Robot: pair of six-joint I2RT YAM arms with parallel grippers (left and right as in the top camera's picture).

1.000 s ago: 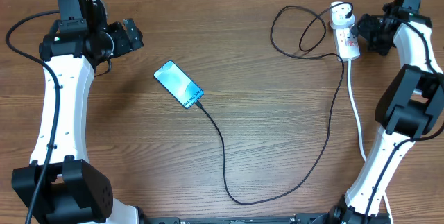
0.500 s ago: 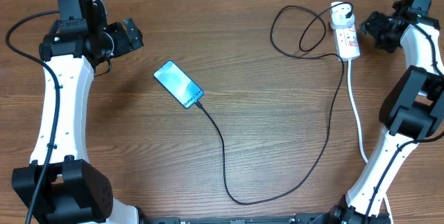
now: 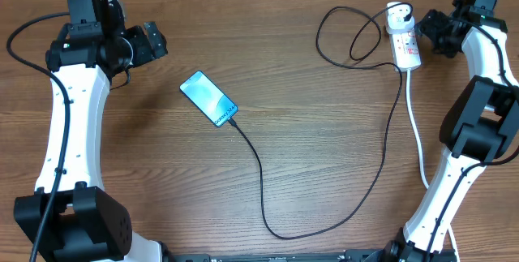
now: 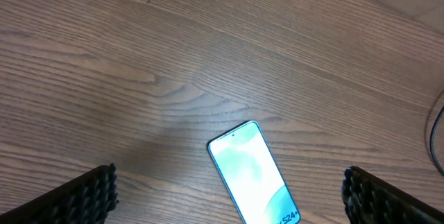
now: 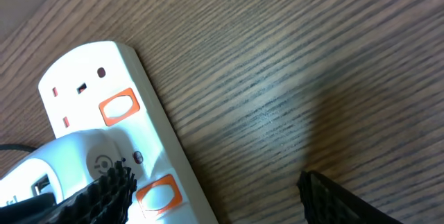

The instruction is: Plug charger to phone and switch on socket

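Observation:
The phone [image 3: 208, 97] lies on the table with its blue-teal screen lit; it also shows in the left wrist view [image 4: 253, 172]. The black charger cable [image 3: 263, 189] joins the phone's lower end, loops across the table and ends at the round white adapter [image 3: 397, 19] seated in the white power strip [image 3: 407, 49]. The strip with orange switches shows in the right wrist view [image 5: 104, 113]. My left gripper [image 3: 154, 41] is open, up and left of the phone. My right gripper [image 3: 430, 28] is open just right of the strip, one finger over its edge [image 5: 215, 200].
The strip's thick white cord [image 3: 418, 140] runs down the right side toward the right arm's base. The black cable forms loops [image 3: 349, 39] left of the strip. The table's far edge lies just behind both grippers.
My right gripper drew right, away from the strip, then came back left beside it. The left arm, phone and cable have not moved.

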